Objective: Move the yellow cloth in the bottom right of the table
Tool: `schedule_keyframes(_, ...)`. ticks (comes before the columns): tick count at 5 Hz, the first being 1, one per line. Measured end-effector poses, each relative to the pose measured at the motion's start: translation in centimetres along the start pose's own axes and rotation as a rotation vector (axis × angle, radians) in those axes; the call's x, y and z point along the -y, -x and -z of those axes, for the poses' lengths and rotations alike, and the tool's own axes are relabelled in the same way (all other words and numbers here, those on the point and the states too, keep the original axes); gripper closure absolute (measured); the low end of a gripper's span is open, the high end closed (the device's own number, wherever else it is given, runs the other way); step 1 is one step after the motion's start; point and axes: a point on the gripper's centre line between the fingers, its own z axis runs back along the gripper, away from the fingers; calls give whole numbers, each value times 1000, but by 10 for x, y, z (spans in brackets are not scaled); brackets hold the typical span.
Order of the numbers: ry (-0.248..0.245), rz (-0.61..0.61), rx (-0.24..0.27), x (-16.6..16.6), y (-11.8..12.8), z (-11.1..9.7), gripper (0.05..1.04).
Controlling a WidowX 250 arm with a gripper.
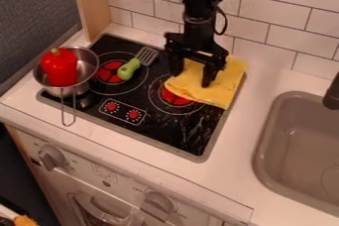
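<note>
At the left, a round silver metal saucepan sits over the left edge of the black stovetop, its thin wire handle pointing to the front. A shiny red bell pepper with a greenish stem stands upright in it. Below, in the white front of the toy stove, are large grey knobs.

Just right of the saucepan, a spatula with a green handle and a slotted metal head lies partly on the left red-centred burner, its head angled to the back right. In front of that burner, a small panel carries two red dials.

Next comes the black two-finger gripper, pointing down over the yellow cloth, its fingers wide apart. The yellow cloth lies creased on the back right of the stovetop, partly covering the right burner and reaching the stovetop's right rim.

At the far right, a grey rounded sink is set into the white tabletop, with a black faucet at its edge.
</note>
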Motion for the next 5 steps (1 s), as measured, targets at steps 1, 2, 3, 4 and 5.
schedule_keyframes(1, -18, 12, -16, -1, 3, 4, 83)
schedule_keyframes(2, -28, 26, -25, 3, 13, 6, 83)
schedule_keyframes(3, -15, 62, -26, 14, 34, 3, 87)
schedule_keyframes(4, 3, 112, -31, 23, 63, 1, 86)
schedule_keyframes(5, 15, 156, -47, 33, 90, -1, 86)
